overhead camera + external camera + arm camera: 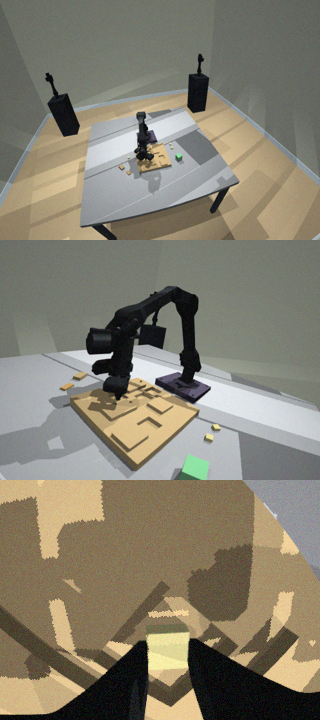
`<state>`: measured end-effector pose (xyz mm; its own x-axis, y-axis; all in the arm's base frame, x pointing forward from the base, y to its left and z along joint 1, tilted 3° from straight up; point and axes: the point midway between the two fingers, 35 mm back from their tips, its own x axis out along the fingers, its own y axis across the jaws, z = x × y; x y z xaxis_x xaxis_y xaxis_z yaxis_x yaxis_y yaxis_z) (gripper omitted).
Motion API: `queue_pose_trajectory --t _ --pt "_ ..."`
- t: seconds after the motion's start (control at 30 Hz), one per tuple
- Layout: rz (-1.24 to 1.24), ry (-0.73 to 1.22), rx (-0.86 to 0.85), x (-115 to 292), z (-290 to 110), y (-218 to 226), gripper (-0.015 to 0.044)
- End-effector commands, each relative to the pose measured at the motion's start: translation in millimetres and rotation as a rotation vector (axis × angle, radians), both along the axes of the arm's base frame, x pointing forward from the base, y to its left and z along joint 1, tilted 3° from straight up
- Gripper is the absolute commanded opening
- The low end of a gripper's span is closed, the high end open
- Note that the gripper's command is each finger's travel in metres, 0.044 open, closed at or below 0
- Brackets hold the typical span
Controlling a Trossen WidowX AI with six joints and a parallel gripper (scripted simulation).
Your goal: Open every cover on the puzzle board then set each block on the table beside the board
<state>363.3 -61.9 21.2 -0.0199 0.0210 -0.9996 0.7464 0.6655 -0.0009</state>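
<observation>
The tan puzzle board (165, 163) (155, 432) (134, 507) lies on the grey table (155, 198) in front of the arm's base. Several covers stand slid or swung aside, such as one cover (159, 405) near the middle, and an empty well (151, 422) shows near the board's centre. My gripper (144, 156) (118, 395) (167, 647) points straight down into a well at the board's back left part. In the wrist view its two fingers press on both sides of a small pale yellow block (167, 655) that sits in that well.
A green cube (178, 156) (195, 468) and two small yellow blocks (216, 427) (208, 437) lie on the table right of the board. Two orange blocks (79, 375) (66, 386) and a small yellow block (128, 157) lie to its left. The purple arm base (183, 388) stands behind the board.
</observation>
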Motion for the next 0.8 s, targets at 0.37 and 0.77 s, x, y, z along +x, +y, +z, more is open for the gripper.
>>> queue_pose_trajectory --t 0.37,0.77 --pt "-0.001 -0.001 0.001 0.7 10.2 -0.7 0.008" --pt "-0.004 -0.001 0.003 0.9 25.5 -1.7 0.008"
